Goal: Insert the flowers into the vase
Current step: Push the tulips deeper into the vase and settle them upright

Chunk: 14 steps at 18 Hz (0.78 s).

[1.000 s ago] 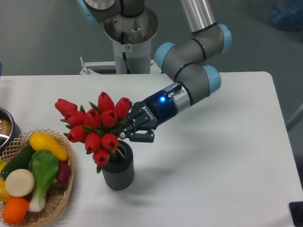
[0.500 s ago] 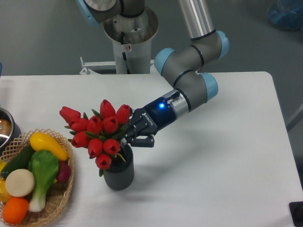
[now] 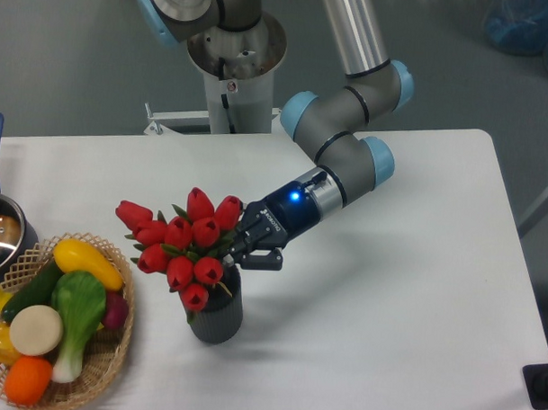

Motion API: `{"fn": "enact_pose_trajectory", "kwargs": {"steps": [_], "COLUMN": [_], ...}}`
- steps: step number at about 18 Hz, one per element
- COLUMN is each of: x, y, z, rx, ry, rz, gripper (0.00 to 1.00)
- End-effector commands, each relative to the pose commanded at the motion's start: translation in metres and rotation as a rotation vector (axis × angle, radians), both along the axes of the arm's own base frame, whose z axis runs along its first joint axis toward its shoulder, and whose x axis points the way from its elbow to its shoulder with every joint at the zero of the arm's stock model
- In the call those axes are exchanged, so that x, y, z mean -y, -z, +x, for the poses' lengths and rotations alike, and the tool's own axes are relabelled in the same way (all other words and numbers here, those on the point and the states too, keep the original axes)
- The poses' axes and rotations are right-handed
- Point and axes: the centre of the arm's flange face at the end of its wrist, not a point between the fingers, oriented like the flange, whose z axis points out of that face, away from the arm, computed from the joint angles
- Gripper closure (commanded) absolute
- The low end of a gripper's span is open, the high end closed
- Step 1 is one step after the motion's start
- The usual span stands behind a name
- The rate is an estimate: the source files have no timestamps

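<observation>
While the wicker basket [image 3: 88,369] of toy vegetables sits nearest me at the left, I see the ribbed grey vase [image 3: 218,315] on the table [image 3: 386,335], red tulips [image 3: 184,245] leaning out leftward, pincer [image 3: 245,249] clenched on their stems.

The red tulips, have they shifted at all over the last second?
Yes. The tulips have moved down and slightly right, sinking toward the ribbed grey vase, which has stayed put. The gripper holds them.
</observation>
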Motion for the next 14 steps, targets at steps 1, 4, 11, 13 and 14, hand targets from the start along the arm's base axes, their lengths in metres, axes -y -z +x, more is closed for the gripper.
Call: {"fn": "enact_pose_trajectory", "kwargs": {"steps": [1, 4, 11, 13, 14], "x": [0.000, 0.001, 0.000, -0.001, -0.001], "y": [0.001, 0.002, 0.006, 0.008, 0.011], "z": [0.000, 0.001, 0.001, 0.001, 0.000], "rx": [0.001, 0.005, 0.009, 0.012, 0.017], "ry": [0.000, 0.000, 0.001, 0.003, 0.002], "rz": [-0.001, -0.003, -0.005, -0.007, -0.010], "gripper": [0.84, 0.84, 0.84, 0.84, 0.84]}}
